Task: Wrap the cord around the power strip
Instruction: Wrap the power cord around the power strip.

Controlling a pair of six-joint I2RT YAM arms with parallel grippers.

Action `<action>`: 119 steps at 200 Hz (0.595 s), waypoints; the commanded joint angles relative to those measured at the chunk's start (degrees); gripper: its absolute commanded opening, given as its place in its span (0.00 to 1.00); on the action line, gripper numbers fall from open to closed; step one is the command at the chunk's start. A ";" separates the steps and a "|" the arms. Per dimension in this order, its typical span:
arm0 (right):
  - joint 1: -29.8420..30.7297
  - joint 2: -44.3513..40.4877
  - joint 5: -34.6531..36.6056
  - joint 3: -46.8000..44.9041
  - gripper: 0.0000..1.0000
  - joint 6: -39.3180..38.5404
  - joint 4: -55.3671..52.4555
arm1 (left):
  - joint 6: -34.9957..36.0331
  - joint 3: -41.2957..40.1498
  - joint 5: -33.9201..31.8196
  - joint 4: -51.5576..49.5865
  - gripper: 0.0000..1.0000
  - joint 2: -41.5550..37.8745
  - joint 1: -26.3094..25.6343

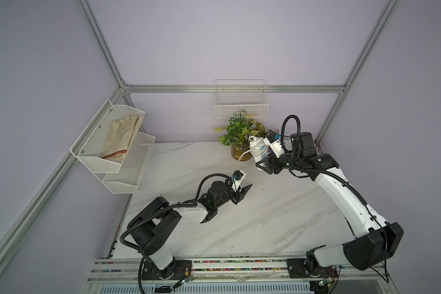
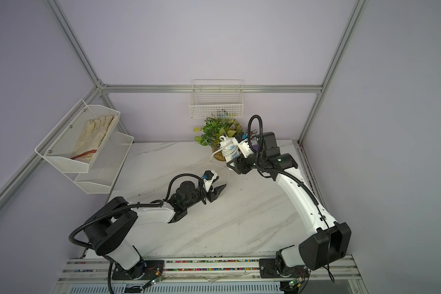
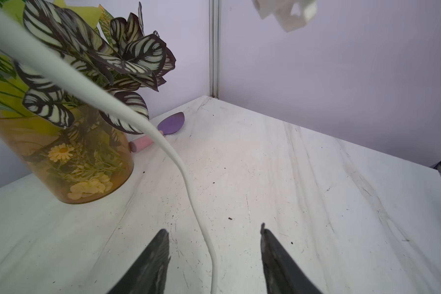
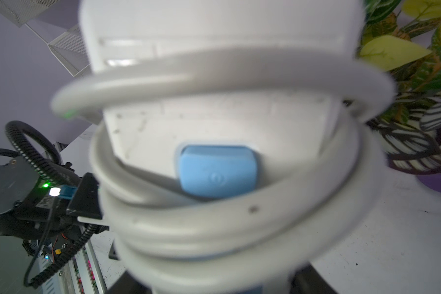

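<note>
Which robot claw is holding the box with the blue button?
The right gripper, beside the plant, clamps the power strip; the left gripper stands open, holding nothing.

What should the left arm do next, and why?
Probably close the left gripper on the cord, then carry it round the power strip. Its jaws stand open with the loose cord running between them, while the right gripper holds the strip raised, several turns already wound.

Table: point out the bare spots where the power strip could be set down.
Bare: the table stretch from the left tool to the front rail, and the back-left corner by the shelves. Crowded: the back middle, with the plant, dangling cord, and right tool holding the power strip.
</note>
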 commanded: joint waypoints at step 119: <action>0.00 -2.36 -3.14 3.70 0.00 -0.88 -0.54 | -5.35 15.27 -1.40 12.32 0.53 21.26 -0.09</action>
